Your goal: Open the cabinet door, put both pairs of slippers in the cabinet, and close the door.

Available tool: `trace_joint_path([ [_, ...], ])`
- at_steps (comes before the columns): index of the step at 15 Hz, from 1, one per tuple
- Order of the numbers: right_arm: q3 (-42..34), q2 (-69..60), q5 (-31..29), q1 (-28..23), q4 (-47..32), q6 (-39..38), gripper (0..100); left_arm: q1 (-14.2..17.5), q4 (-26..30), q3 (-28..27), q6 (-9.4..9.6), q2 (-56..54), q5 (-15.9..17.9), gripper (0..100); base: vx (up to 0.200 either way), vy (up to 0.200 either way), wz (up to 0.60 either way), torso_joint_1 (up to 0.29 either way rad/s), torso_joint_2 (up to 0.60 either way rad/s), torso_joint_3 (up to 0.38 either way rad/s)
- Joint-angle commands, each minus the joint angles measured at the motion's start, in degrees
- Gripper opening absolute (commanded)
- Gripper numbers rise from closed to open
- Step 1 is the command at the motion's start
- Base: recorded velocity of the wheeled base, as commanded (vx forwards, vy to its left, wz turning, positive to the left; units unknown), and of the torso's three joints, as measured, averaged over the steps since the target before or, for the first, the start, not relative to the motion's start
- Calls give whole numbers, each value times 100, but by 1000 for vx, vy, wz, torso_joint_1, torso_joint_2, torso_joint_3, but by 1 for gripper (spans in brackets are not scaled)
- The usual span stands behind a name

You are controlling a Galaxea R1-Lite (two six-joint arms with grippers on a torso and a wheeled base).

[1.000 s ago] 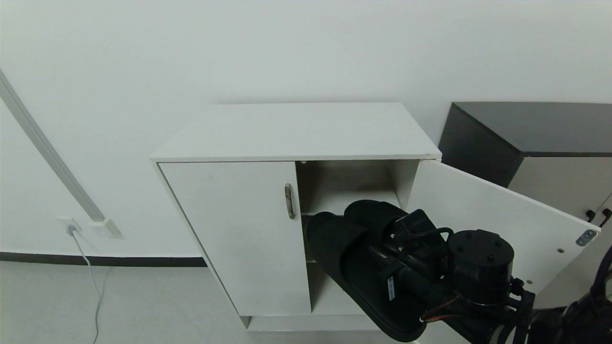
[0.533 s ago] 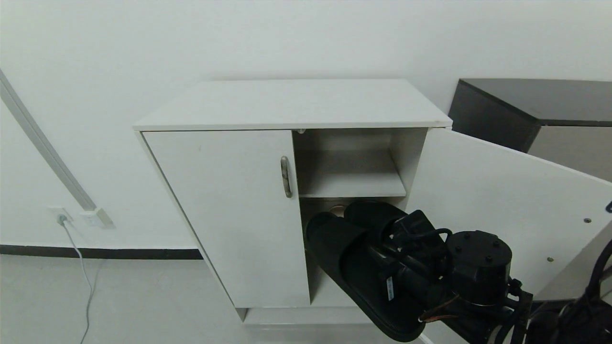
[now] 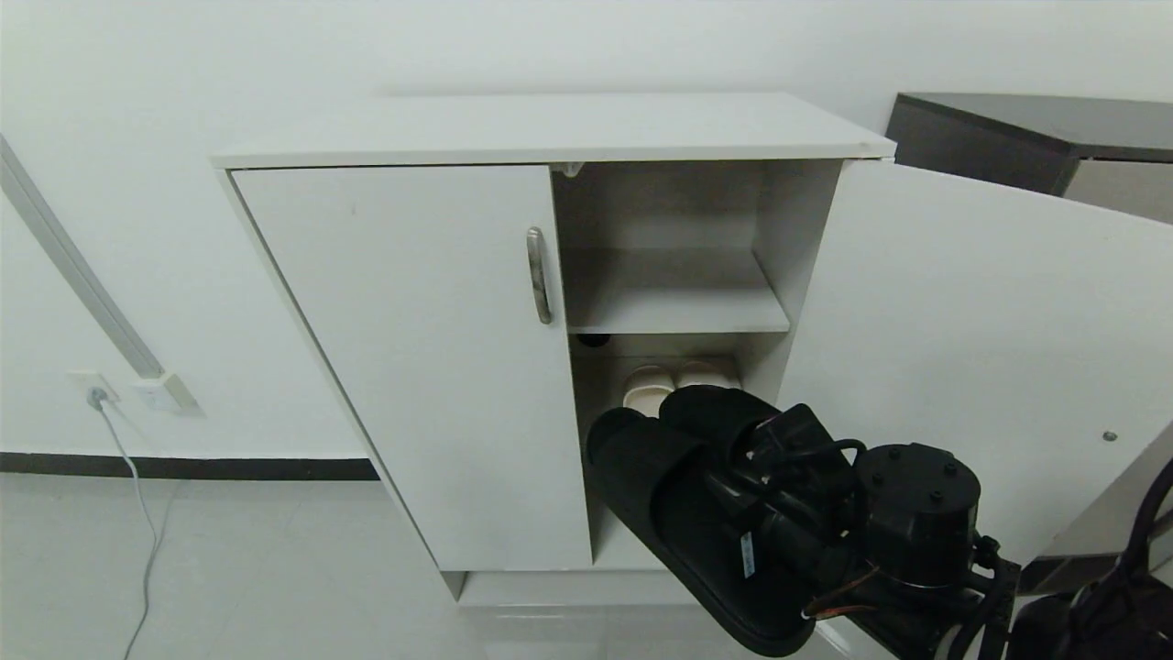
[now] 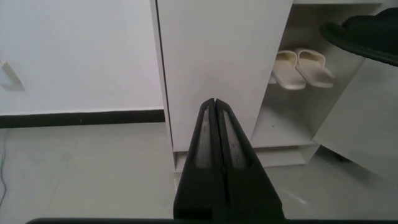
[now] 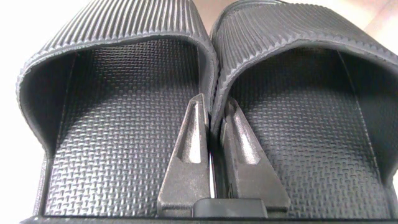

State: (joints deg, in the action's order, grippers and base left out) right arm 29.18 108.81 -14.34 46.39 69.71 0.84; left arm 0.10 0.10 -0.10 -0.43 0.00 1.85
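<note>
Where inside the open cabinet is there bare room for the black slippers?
Upper shelf, between the closed left door and right wall, is bare. So is the bottom shelf. Beige slippers crowd the level between.

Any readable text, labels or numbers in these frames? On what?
No legible text anywhere.
White sticker on the housing behind the right gripper: print too small to read.
Cabinet, black slippers, beige slippers: no markings visible.

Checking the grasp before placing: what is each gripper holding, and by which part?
Right gripper holds the black slippers, pinching the two touching inner side walls together. Left gripper is shut, holding nothing.
</note>
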Motion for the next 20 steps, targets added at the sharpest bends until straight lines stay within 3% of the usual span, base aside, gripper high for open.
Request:
trace_joint_path([
  [1, 0, 8, 1, 2, -1, 4, 0, -1, -1, 1, -1, 0, -1, 0, 0, 0, 0, -27, 437, 383],
  [5, -36, 8, 10, 11, -1, 4, 0, -1, -1, 1, -1, 9, -1, 0, 0, 0, 0, -15, 354, 331],
  [12, 61, 26, -96, 116, 78, 355, 0, -1, -1, 1, -1, 0, -1, 0, 0, 0, 0, 1, 24, 23],
  [14, 949, -9, -1124, 371, -467, 311, 0, -1, -1, 1, -1, 9, -1, 0, 0, 0, 0, 0, 0, 0],
  [15, 1450, -53, -1511, 459, -1135, 180, 0, -1, -1, 1, -1, 0, -1, 0, 0, 0, 0, 0, 0, 0],
  [19, 3137, -431, -2636, 837, -3719, -691, 0, -1, -1, 1, 8, 9, -1, 0, 0, 0, 0, 0, 0, 0],
  [20, 3313, -440, -2741, 881, -3930, -778, 0, -1, -1, 1, 8, 9, -1, 0, 0, 0, 0, 0, 0, 0],
])
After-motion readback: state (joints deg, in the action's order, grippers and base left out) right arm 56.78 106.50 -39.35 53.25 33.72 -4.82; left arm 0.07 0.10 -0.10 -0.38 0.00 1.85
